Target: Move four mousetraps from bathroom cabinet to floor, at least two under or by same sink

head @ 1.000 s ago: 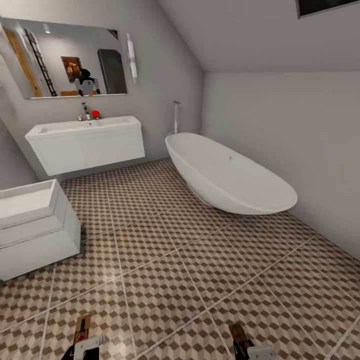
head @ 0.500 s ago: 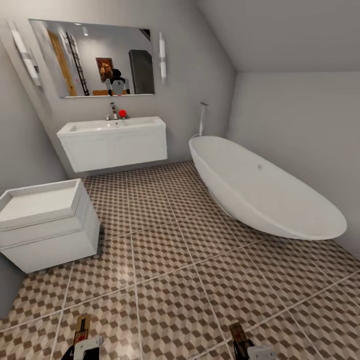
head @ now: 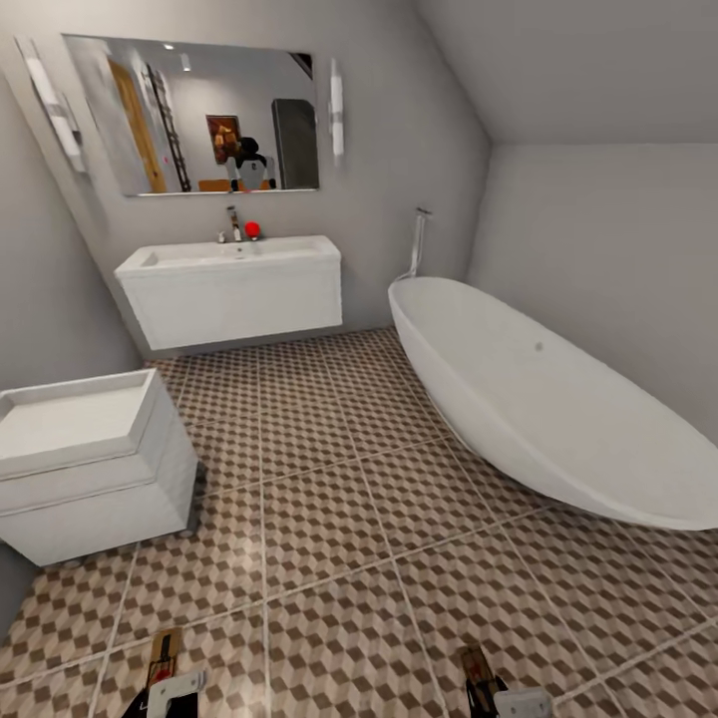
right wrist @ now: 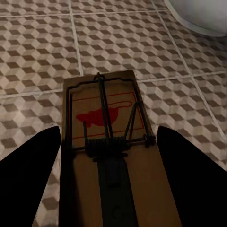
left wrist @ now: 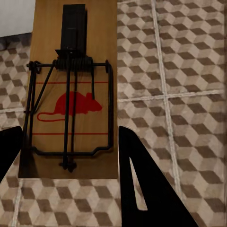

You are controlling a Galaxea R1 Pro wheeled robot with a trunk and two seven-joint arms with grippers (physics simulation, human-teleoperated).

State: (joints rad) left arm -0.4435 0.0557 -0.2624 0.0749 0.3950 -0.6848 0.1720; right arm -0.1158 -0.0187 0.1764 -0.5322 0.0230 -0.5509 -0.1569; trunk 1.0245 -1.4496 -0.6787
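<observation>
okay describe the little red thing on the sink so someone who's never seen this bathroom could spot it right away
Start at the wide rectangular wall mirror on the far wall, then drop to the long white rectangular basin on its white vanity below. On the basin's back edge, just right of the chrome tap, sits a small round red object. It is the one bright red spot among white and chrome.

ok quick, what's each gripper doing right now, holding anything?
Left gripper: closed on a mousetrap.
Right gripper: closed on another mousetrap.
</observation>
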